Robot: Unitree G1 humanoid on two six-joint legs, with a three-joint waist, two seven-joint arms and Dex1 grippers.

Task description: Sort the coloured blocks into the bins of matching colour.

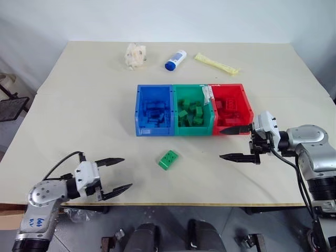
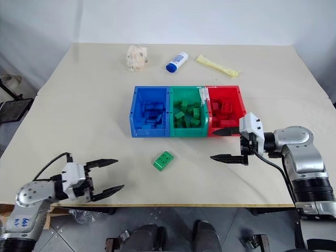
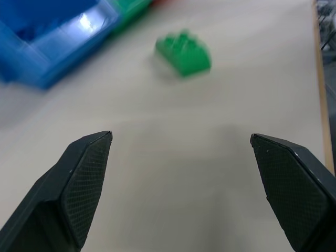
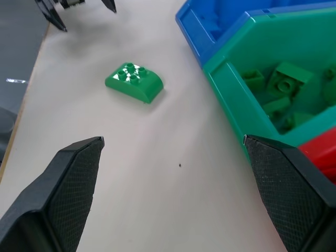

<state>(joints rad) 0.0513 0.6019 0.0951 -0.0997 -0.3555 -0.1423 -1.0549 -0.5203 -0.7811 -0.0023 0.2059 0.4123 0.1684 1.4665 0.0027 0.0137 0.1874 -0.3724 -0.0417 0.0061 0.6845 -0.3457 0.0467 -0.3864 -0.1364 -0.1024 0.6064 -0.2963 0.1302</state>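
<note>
One green block (image 1: 168,159) lies alone on the table, in front of the green bin (image 1: 193,130). The three joined bins stand in a row: blue bin (image 1: 154,131) on the left, green in the middle, red bin (image 1: 227,87) on the right. Each holds several blocks of its own colour. My left gripper (image 1: 127,172) is open and empty near the table's front edge, left of the green block (image 3: 184,52). My right gripper (image 1: 220,143) is open and empty, pointing left, just in front of the red bin and to the right of the green block (image 4: 134,82).
At the back of the table lie a crumpled wrapper (image 1: 135,55), a white-and-blue bottle (image 1: 176,60) and a yellow packet (image 1: 216,63). The table's front edge (image 1: 168,205) runs just in front of my left gripper.
</note>
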